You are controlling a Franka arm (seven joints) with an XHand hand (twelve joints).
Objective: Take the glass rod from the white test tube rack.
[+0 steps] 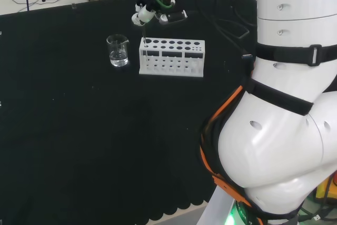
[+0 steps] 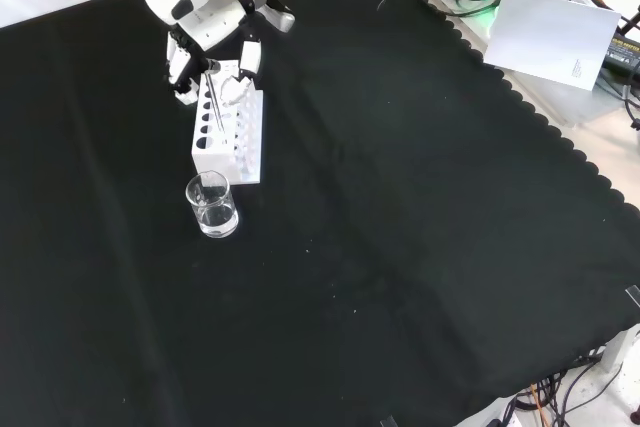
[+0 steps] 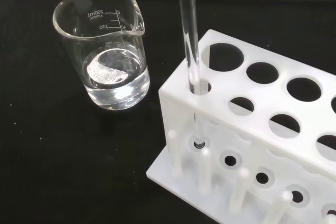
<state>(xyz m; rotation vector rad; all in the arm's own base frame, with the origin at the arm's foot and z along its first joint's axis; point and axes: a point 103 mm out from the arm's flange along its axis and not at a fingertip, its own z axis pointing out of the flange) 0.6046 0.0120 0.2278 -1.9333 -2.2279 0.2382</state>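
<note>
The white test tube rack (image 1: 171,56) stands on the black cloth (image 1: 79,130), and a small glass beaker (image 1: 118,50) sits just beside it, on its left in the head view. From the head view you can see the hand (image 1: 143,14) right above the left end of the rack, but the glass rod (image 1: 144,38) is just a thin faint line there. The front view shows more: the hand (image 2: 215,52) comes down from the top, its fingers (image 2: 250,55) curl around the top of the glass rod (image 2: 213,99), and the rod leans a little over the rack (image 2: 230,132). The beaker (image 2: 212,205) is in front of the rack here. The wrist view is very close. It shows the rod (image 3: 189,35) going down through a corner hole of the rack (image 3: 252,129), with its lower end near the rack's base. It also shows a little clear water in the beaker (image 3: 105,51).
</note>
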